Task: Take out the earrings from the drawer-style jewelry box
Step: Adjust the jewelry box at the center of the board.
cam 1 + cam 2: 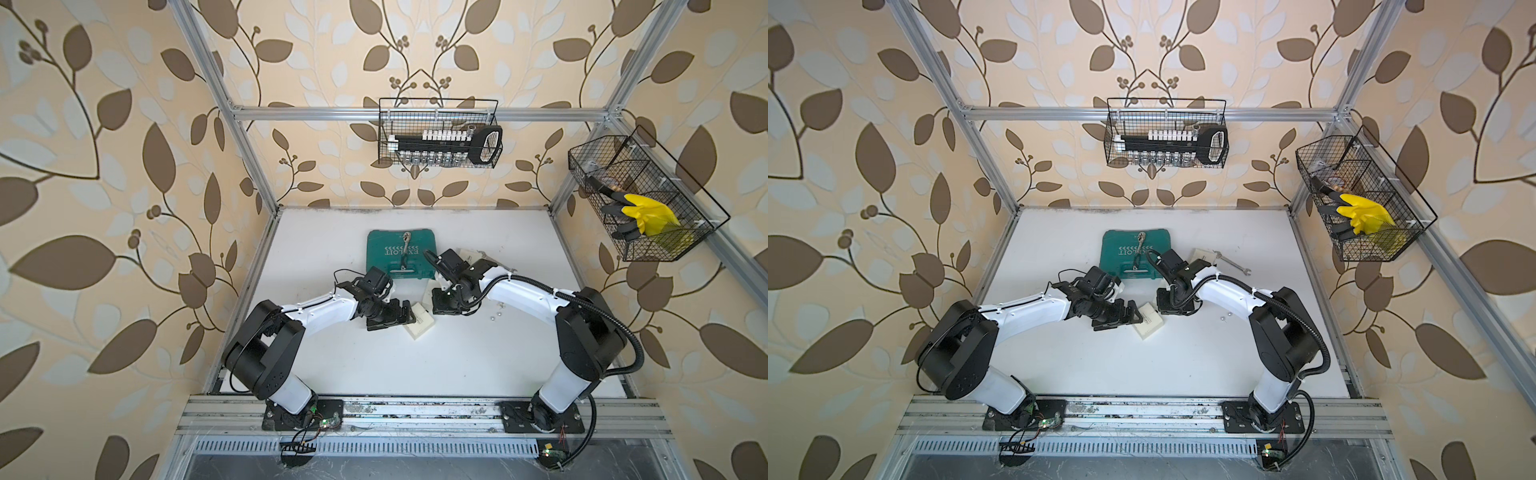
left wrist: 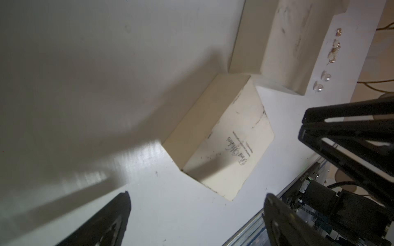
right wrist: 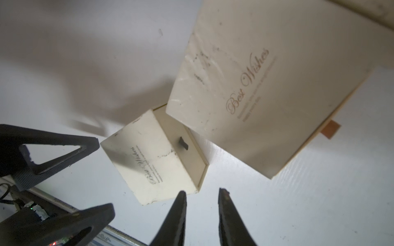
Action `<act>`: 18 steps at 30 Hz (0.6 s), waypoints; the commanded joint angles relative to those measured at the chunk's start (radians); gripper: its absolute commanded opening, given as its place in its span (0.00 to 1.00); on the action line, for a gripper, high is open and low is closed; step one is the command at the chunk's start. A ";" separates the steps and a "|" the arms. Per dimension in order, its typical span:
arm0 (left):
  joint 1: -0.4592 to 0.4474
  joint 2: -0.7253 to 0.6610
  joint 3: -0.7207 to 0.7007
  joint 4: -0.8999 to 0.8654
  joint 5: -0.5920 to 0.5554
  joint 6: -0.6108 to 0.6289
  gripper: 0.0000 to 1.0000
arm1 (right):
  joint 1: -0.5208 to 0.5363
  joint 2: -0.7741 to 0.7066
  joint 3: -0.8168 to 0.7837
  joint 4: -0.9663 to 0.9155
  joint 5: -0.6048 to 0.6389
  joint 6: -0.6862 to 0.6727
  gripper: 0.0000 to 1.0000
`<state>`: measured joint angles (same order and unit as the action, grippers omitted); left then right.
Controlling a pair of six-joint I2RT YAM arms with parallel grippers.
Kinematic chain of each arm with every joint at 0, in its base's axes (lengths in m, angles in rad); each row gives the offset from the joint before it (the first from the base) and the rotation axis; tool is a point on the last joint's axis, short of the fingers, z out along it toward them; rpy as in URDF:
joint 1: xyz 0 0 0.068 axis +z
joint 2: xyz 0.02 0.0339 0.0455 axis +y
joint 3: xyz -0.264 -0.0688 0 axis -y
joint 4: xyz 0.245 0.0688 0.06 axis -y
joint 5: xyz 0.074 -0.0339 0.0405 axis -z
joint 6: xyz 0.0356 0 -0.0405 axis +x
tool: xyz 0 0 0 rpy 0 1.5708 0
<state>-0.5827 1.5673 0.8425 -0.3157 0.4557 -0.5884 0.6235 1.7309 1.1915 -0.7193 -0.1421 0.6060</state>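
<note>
Left wrist: earrings point(image 2: 326, 76) lie well apart from wide-spread left pincer point(image 2: 197, 194).

The left arm point(image 1: 320, 309) and the right arm point(image 1: 519, 295) are extended inward from their bases, so that the two wrists are brought near each other. The left tool point(image 2: 197, 197) is held low and tilted downward, its jaws spread wide and empty. The right tool point(image 3: 202, 191) is pointed steeply downward, its jaws narrowed to a small gap with nothing gripped.
</note>
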 commanded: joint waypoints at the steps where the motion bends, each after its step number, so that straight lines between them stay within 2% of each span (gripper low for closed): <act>1: -0.014 0.021 0.041 0.018 0.057 -0.005 0.99 | 0.000 0.030 0.027 -0.018 0.027 0.024 0.28; 9: -0.020 0.063 0.067 0.061 0.051 -0.034 0.99 | 0.053 0.095 0.020 0.028 -0.090 -0.037 0.28; 13: -0.018 0.098 0.127 0.014 0.016 -0.023 0.99 | 0.081 0.067 0.008 0.041 -0.120 -0.048 0.28; 18: -0.019 0.137 0.188 -0.064 -0.022 0.000 0.95 | 0.070 0.019 -0.008 0.050 -0.066 -0.032 0.27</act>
<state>-0.5953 1.6947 0.9855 -0.3286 0.4599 -0.6071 0.7029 1.7973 1.1908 -0.6861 -0.2176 0.5797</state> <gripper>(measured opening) 0.952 0.272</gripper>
